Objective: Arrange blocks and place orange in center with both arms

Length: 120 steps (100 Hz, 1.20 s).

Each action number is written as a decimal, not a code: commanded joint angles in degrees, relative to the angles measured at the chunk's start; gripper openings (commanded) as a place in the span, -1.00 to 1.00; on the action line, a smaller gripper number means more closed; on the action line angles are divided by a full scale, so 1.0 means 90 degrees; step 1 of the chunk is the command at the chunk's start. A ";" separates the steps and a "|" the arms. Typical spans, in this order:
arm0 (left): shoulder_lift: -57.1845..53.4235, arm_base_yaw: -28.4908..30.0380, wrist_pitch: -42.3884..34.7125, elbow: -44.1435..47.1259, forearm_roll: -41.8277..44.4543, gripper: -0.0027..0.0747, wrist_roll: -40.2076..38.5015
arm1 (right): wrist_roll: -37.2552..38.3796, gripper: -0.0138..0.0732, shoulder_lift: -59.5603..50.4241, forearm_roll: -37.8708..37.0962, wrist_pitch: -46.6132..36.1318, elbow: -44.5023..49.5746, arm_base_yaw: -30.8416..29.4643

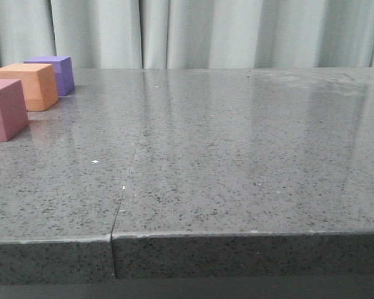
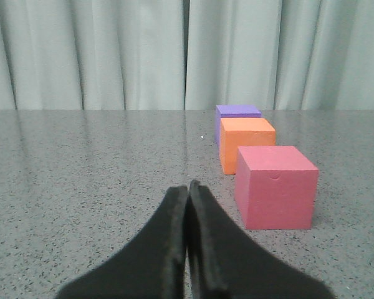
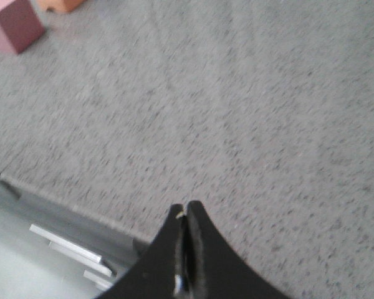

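Note:
Three cubes stand in a row at the far left of the grey table [image 1: 237, 156]: the pink-red cube [image 1: 3, 109] nearest, the orange cube [image 1: 30, 85] in the middle, the purple cube [image 1: 55, 73] farthest. No gripper shows in the front view. In the left wrist view my left gripper [image 2: 188, 187] is shut and empty, low over the table, short of the pink-red cube [image 2: 275, 185], with the orange cube [image 2: 246, 142] and the purple cube [image 2: 237, 112] behind. In the right wrist view my right gripper [image 3: 185, 208] is shut and empty above the table's front edge, far from the pink-red cube [image 3: 12, 25] and the orange cube [image 3: 59, 5].
A seam [image 1: 128, 180] runs front to back through the table left of centre. Grey curtains [image 1: 206, 31] hang behind the table. Below the table's front edge the right wrist view shows metal bars [image 3: 65, 244].

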 commanded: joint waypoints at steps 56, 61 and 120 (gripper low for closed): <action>-0.0183 0.0013 -0.0510 0.0260 -0.0048 -0.98 0.0004 | -0.0058 -0.84 -0.1596 -0.0387 -0.3435 0.2078 -0.2724; -0.0183 0.0013 -0.0510 0.0260 -0.0048 -0.98 0.0004 | -0.0058 -0.84 -0.1758 -0.0387 -0.3442 0.2163 -0.2794; -0.0183 0.0013 -0.0510 0.0260 -0.0048 -0.98 0.0004 | -0.0058 -0.84 -0.2369 -0.0387 -0.3078 0.2345 -0.2927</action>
